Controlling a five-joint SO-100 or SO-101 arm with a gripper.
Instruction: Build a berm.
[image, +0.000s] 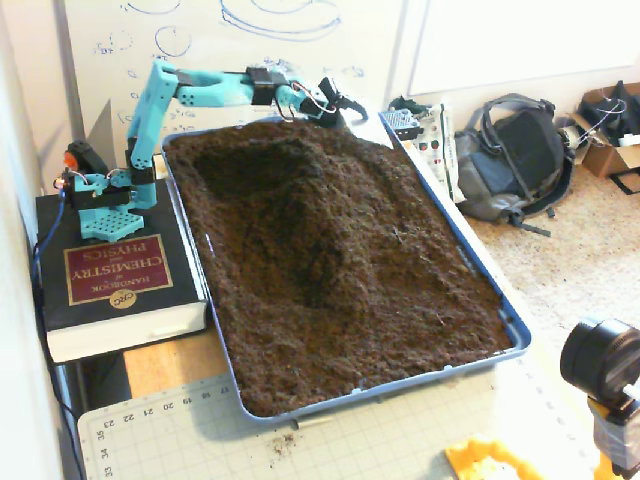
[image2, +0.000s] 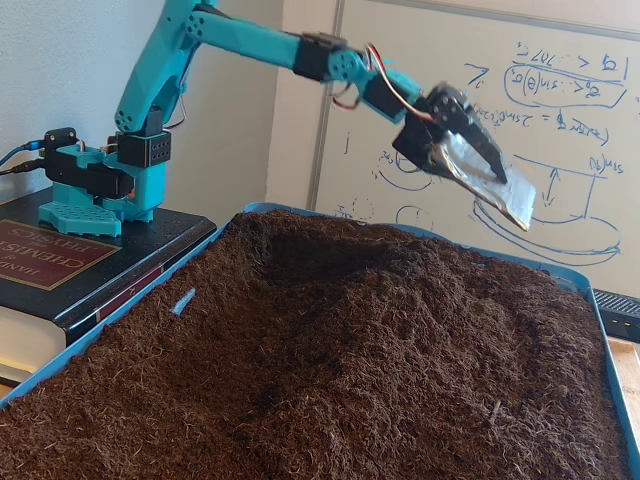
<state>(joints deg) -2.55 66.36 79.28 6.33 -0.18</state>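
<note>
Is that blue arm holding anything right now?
Yes. The gripper is shut on a silvery flat scoop blade, gripped along its upper part, raised clear above the soil.
</note>
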